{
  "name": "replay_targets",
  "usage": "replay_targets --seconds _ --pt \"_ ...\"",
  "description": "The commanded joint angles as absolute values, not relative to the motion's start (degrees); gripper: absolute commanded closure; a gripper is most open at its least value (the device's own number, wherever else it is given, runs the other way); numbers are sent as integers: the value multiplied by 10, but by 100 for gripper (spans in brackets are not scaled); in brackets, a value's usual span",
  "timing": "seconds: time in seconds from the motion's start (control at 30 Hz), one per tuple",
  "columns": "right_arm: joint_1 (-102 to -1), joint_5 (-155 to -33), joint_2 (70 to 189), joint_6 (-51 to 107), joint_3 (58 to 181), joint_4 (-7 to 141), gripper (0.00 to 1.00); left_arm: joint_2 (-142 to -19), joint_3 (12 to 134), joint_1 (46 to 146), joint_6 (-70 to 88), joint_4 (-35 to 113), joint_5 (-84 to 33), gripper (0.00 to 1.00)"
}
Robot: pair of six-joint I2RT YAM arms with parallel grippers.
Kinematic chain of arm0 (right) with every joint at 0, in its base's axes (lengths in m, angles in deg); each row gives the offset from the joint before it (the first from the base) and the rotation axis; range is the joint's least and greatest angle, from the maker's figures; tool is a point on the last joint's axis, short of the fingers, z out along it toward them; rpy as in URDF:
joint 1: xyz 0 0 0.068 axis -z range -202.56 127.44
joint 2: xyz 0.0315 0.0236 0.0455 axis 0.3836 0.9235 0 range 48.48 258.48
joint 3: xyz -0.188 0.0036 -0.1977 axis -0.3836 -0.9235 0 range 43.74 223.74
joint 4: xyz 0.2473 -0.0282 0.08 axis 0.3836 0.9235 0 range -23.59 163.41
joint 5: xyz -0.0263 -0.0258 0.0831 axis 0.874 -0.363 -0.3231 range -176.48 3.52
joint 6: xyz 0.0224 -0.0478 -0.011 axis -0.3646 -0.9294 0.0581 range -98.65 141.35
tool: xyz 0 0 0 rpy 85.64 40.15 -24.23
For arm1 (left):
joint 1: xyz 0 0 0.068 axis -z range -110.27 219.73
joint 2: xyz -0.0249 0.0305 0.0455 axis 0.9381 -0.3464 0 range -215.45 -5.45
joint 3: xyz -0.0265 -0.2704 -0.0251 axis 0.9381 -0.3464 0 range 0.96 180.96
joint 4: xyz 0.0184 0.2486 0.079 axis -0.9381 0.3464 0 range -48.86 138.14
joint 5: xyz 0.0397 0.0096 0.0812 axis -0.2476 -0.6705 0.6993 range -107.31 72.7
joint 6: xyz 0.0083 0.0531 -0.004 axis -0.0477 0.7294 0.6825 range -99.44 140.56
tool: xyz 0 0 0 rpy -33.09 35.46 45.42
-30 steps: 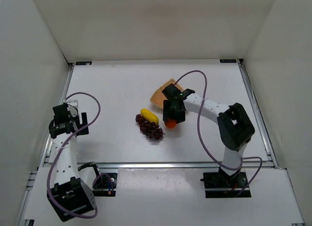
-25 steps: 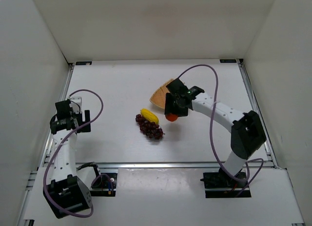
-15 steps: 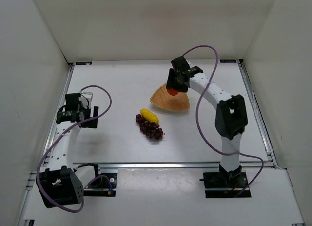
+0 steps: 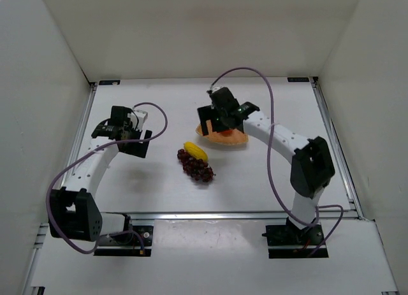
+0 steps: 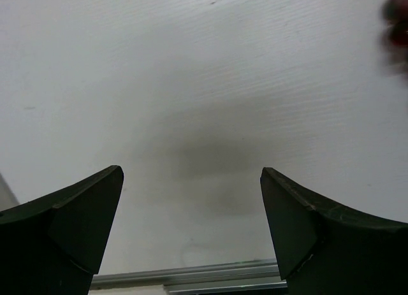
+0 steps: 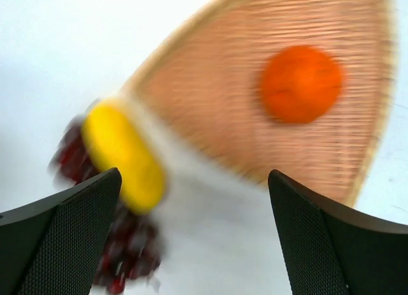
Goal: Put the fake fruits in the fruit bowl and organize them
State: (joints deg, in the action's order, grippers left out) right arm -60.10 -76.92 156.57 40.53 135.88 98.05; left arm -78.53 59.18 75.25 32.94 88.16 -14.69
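The orange [image 6: 299, 83] lies free in the tan woven fruit bowl [image 6: 210, 97], apart from any finger. My right gripper [image 6: 194, 177] stands open and empty above the bowl's near-left edge. In the top view this gripper [image 4: 213, 124] covers part of the bowl [image 4: 237, 138], and the orange [image 4: 225, 133] peeks out beside it. The yellow banana [image 4: 194, 151] and the dark grape bunch [image 4: 198, 168] lie together on the table, left of the bowl. My left gripper [image 4: 139, 145] hangs open over bare table [image 5: 204, 104], left of the grapes.
White walls close in the table on three sides. A metal rail [image 4: 236, 214] runs along the near edge, and the same rail [image 5: 191, 274] shows below the left fingers. A blurred dark red patch of the grapes [image 5: 398, 21] sits at the left wrist view's right edge.
The right gripper carried the orange from near the grapes to the bowl and opened; the orange now lies in the bowl. The left arm swung up and right toward the middle.
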Motion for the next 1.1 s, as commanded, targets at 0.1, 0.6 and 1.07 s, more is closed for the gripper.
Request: replay_targets --seconds 0.1,0.6,1.07 --pt "-728 -839 1496 257 1257 937 0 -824 644 765 295 887 -190 0" --pt "-816 -774 1674 273 1356 1060 14 -806 628 765 290 887 -140 0" --pt "-761 -767 1456 385 1285 1025 89 -817 638 770 295 887 -140 0"
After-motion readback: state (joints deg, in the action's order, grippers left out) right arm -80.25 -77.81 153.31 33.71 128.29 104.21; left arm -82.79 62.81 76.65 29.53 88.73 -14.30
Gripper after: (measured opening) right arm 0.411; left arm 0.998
